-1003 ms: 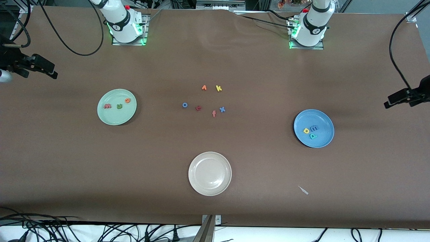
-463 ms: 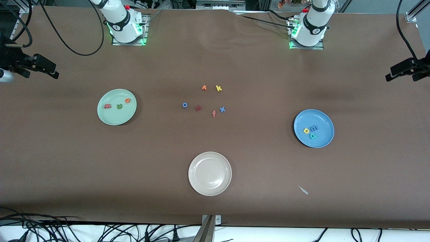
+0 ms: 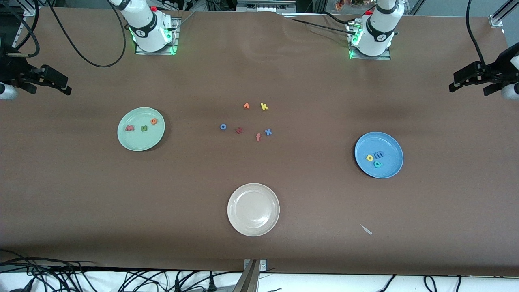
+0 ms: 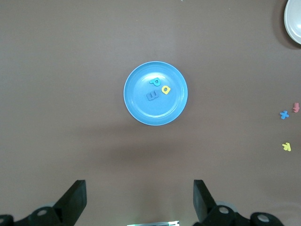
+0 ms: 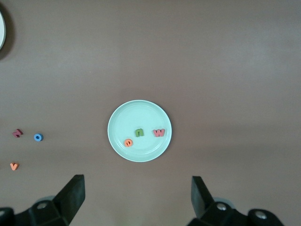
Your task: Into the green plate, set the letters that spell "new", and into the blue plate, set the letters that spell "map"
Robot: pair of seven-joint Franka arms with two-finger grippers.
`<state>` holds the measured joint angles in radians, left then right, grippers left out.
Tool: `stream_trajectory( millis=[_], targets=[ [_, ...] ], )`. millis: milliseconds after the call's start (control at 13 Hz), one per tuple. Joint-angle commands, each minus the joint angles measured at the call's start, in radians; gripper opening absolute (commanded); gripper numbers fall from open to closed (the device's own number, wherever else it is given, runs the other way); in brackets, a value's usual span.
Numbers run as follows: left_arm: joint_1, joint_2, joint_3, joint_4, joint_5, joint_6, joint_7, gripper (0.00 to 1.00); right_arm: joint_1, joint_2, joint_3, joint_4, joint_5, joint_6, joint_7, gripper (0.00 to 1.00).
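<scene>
Black fingers on both grippers stand wide apart w/ nothing between them. Your left gripper [image 3: 466, 79] hangs high at the left arm's end of the table; the right gripper [image 3: 54, 83] hangs high at the right arm's end. The right arm looks parked, waiting; the left has just moved.

Outward from the left: blue plate [image 3: 396, 170] sits toward the left arm's end, holding blue "m" [image 3: 379, 154], yellow "a" [image 3: 369, 157] and teal "p" [image 3: 378, 164], bunched close together. From the right: green plate [image 3: 134, 142] holds pinkish-red "w" [image 3: 129, 128], green "n" [image 3: 144, 128] and orange "e" [image 3: 153, 121] in a loose row.

Mid-table, the spare letters [image 3: 247, 121] lie scattered apart from each other, and the cream-white plate [image 3: 253, 231] sits empty nearer the front camera.

Judging by this, both words are sorted, so the step in hand is prob. just finishing clean. Keep both grippers high and off the plates, don't sweep low over the spares, and check in each wrist view that all three letters lie fully inside the rim.
</scene>
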<state>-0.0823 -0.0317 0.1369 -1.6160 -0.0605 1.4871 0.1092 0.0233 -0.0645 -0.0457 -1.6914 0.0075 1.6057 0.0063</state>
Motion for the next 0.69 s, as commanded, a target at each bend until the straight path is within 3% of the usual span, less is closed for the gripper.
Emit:
stream_trajectory(
  millis=[0, 617],
  targets=[
    [-0.016, 0.009, -0.051, -0.005, 0.034, 0.005, 0.015, 1.0, -0.005, -0.008, 0.004, -0.004, 0.015, -0.001, -0.005, 1.0],
    [-0.004, 0.018, -0.066, -0.009, 0.044, 0.022, 0.018, 1.0, -0.005, -0.008, 0.006, -0.004, 0.014, -0.003, -0.003, 1.0]
  ],
)
